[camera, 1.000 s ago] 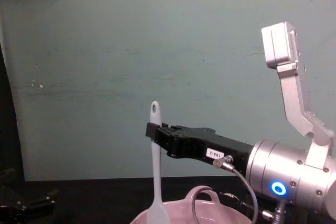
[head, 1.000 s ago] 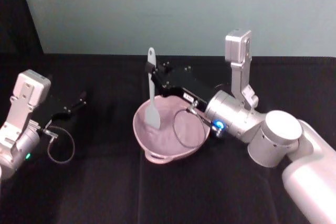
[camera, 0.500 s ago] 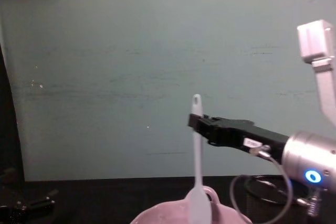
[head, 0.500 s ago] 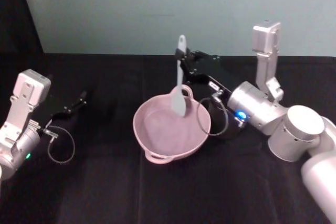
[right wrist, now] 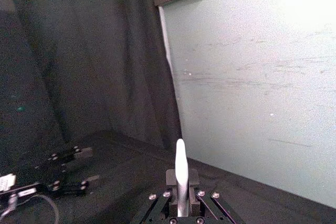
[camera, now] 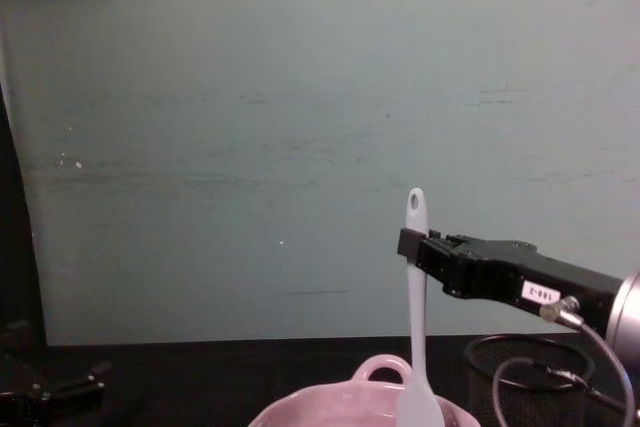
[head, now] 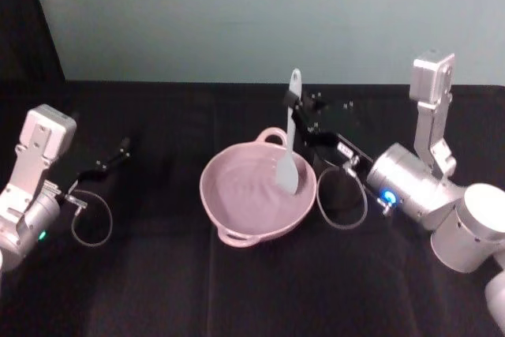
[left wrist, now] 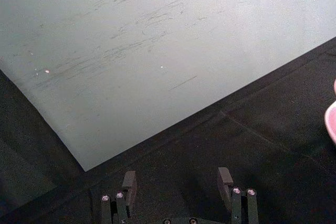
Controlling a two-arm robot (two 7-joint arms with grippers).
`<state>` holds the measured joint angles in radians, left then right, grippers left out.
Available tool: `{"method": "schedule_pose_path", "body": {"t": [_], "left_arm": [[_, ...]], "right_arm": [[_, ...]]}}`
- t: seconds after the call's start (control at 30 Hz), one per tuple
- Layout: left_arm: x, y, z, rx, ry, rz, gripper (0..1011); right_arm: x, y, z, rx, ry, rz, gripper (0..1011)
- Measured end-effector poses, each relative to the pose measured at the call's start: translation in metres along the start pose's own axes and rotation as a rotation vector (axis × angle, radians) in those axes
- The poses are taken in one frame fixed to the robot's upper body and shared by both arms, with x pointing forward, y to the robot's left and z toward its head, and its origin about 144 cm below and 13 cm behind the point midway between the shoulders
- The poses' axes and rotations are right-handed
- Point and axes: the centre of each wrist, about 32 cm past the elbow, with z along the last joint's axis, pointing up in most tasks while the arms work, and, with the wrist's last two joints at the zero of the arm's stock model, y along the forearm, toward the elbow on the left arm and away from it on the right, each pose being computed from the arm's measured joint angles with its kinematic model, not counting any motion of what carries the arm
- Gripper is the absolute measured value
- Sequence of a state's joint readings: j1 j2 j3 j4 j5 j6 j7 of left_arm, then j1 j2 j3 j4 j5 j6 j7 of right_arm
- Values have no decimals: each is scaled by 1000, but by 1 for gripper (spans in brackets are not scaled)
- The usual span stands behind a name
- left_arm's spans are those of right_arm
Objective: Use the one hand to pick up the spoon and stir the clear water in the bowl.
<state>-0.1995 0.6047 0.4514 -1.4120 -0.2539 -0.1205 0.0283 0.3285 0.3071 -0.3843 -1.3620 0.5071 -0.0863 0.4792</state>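
The pale pink bowl [head: 237, 219] sits mid-table, and its loop handle [camera: 382, 367] points toward the wall. Ripples mark the clear water [head: 248, 191] inside. My right gripper [head: 293, 106] is shut on the upper handle of the white spoon [head: 290, 136], which stands nearly upright. Its blade [head: 286, 171] dips into the right side of the bowl. From the chest the spoon [camera: 414, 297] rises above the bowl rim [camera: 330, 409], gripped near its top by the right gripper [camera: 410, 244]. The right wrist view looks along the spoon handle [right wrist: 180, 174].
A black wire-mesh cup [camera: 530, 377] stands just right of the bowl, under the right arm. My left gripper [left wrist: 177, 182] rests open over the black cloth at the far left, also seen as left gripper [head: 118, 151]. A grey-green wall closes the back.
The right gripper carried the spoon across the bowl from its left side to its right side, and the blade sits about as low in the bowl as before. The left arm stayed still.
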Motion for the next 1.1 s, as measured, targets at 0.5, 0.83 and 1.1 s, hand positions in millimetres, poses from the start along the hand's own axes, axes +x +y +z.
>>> {"method": "schedule_pose_path", "body": {"t": [0.5, 0.83, 1.1], "left_arm": [[0, 0, 0, 0, 0, 0, 1011], [0, 0, 0, 0, 0, 0, 1011], [0, 0, 0, 0, 0, 0, 1011]], "right_arm": [[-38, 14, -10, 5, 60, 121, 124], [-40, 48, -18, 27, 88, 152, 124], [-27, 66, -20, 17, 84, 127, 124]]}}
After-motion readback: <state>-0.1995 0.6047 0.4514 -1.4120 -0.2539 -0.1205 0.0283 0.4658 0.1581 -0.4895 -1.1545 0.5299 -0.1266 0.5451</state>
